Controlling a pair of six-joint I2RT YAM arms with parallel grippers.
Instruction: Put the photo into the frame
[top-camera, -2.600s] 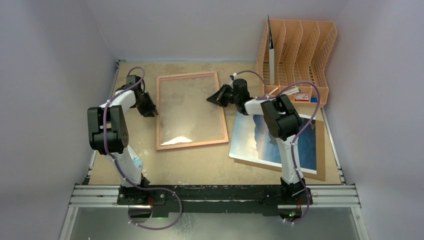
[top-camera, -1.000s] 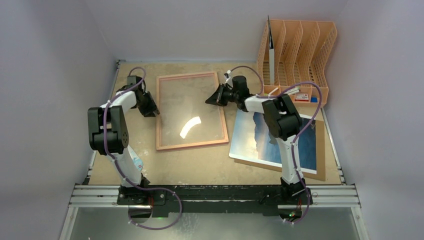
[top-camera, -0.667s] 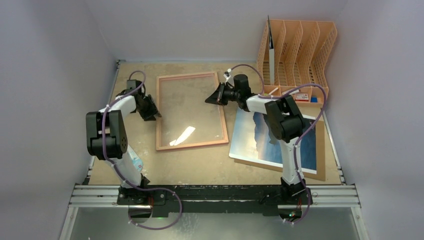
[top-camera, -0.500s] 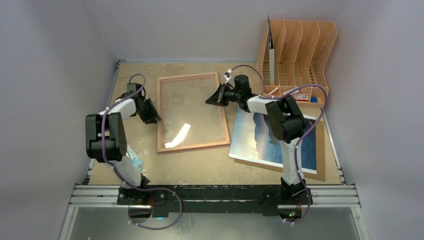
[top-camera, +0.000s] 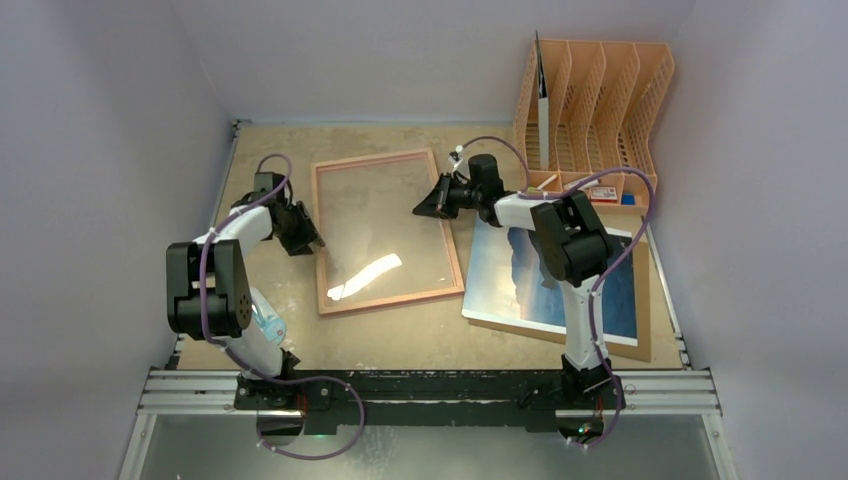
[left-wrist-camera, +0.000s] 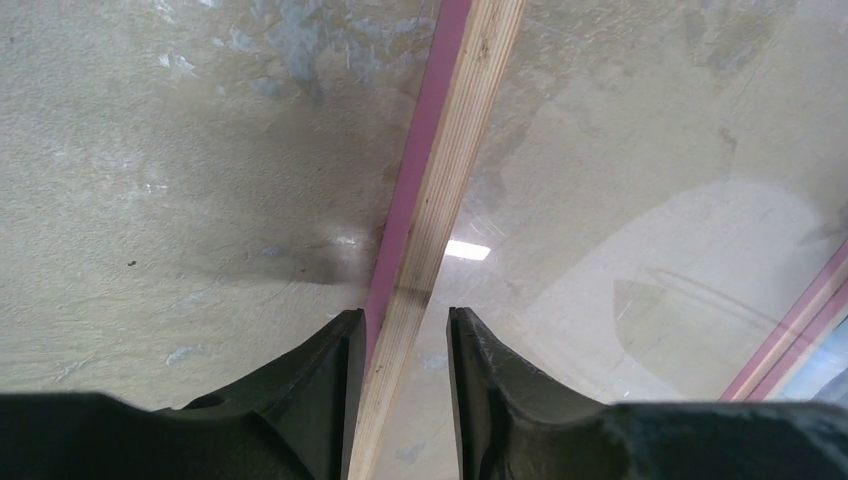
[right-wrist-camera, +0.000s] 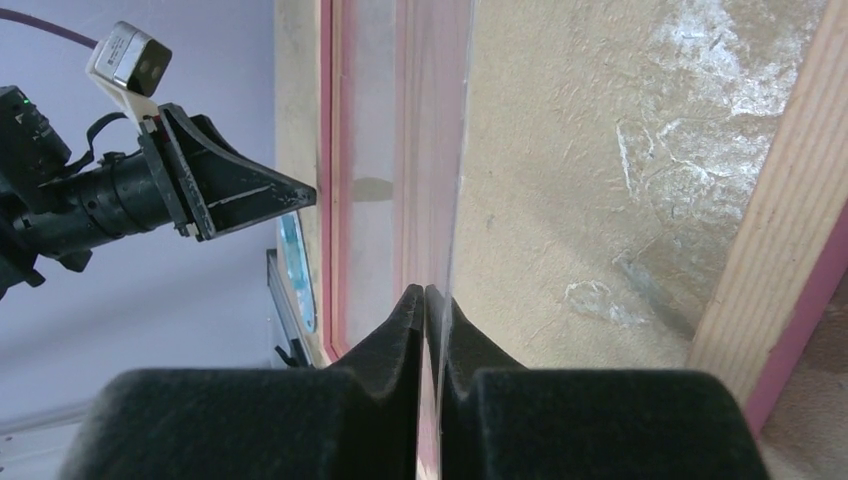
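Note:
The frame lies back side up in the middle of the table, its pink edge and wood rail showing in the left wrist view. My left gripper is open and straddles the frame's left rail; the left finger touches the pink edge. My right gripper is shut on the right edge of the clear pane, which shows edge-on and tilted up in the right wrist view between the pads. The photo lies picture up at the right.
The photo rests on a brown backing sheet. An orange file rack stands at the back right with a dark and white sheet in it. Grey walls close in on the left, back and right. A metal rail runs along the near edge.
My left gripper has moved nearer and onto the frame's left rail. The frame's near end has swung slightly right. The glare on the pane has shifted. My right gripper has kept its hold.

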